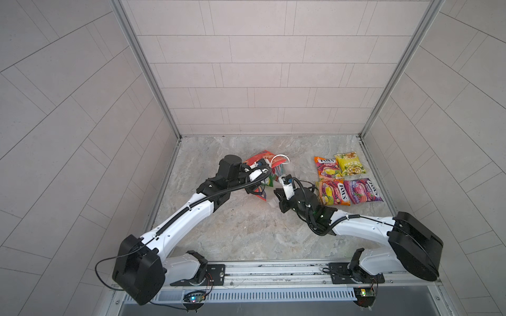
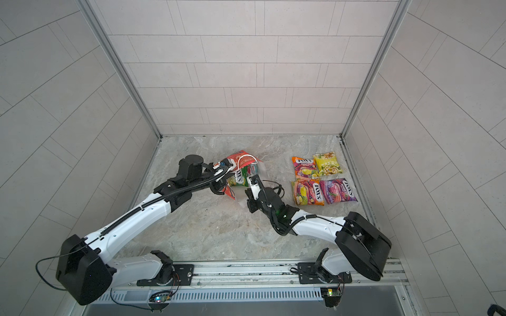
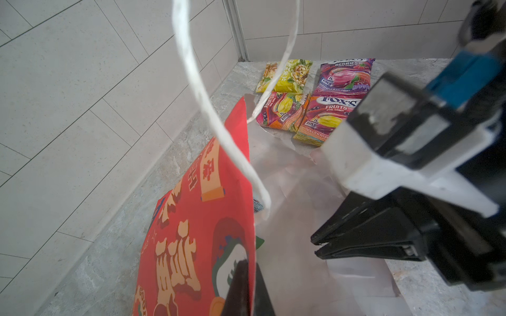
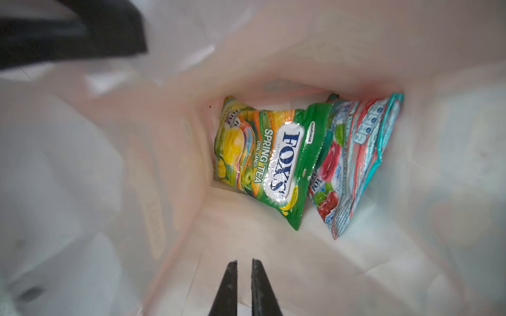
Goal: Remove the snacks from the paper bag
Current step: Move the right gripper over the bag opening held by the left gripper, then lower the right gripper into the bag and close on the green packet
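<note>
L claw [image 3: 250, 276] pinches the bag [image 3: 197, 219] wall at the rim, one finger on the red outside, one inside. The bag sits tilted mid-desk [image 1: 246, 232], mouth toward R claw [image 4: 244, 262]. R claw is inside the mouth, fingers all but pressed together w/ a thin slit, nothing btwn them. Green pack [image 4: 262, 164] & blue pack [image 4: 356, 164] lie side by side at the bag bottom. On the desk to the right, a 2x2 block: orange pack [image 1: 327, 167], yellow pack [image 1: 350, 163], pink pack [image 1: 332, 192], purple pack [image 1: 362, 190].
</note>
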`<state>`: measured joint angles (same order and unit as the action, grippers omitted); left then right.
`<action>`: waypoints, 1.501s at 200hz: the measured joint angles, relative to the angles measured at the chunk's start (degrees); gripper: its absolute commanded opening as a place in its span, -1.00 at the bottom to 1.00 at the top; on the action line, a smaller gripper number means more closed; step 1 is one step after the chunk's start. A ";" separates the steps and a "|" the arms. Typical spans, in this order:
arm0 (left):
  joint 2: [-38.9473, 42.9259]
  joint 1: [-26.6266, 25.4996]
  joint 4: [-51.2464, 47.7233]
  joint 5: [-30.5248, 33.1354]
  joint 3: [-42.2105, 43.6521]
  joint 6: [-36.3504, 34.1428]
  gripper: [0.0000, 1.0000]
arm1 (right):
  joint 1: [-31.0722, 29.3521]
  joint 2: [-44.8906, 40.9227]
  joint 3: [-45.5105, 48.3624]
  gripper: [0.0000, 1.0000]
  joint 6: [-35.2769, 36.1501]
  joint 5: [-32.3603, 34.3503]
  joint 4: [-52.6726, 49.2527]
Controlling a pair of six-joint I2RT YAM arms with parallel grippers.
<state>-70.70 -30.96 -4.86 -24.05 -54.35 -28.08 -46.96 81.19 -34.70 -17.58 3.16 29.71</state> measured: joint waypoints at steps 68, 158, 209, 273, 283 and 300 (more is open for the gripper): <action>0.09 -0.20 0.04 -0.37 0.00 0.11 -1.00 | 4.02 12.31 -8.28 -0.26 -2.71 -0.68 4.11; 0.09 -0.33 0.22 -1.14 0.02 0.17 -1.00 | 5.66 24.39 -12.28 0.21 -9.42 4.52 10.12; 0.09 -0.31 0.28 -1.20 0.02 0.20 -1.00 | 5.64 27.47 -17.62 0.49 -12.09 8.68 8.59; 0.09 -0.17 1.42 0.00 0.11 0.70 -1.00 | 5.03 34.27 -29.99 0.35 -17.66 11.69 -1.05; 0.09 -0.15 1.66 0.48 0.13 0.79 -1.00 | 4.68 34.95 -31.87 0.17 -18.80 12.68 -3.74; 0.17 0.09 1.99 0.63 0.15 1.05 -1.00 | 4.46 36.15 -34.05 -0.13 -21.11 13.64 -6.84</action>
<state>-70.52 -30.87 -2.87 -23.42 -54.19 -27.03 -42.50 117.34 -68.75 -38.70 16.80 22.87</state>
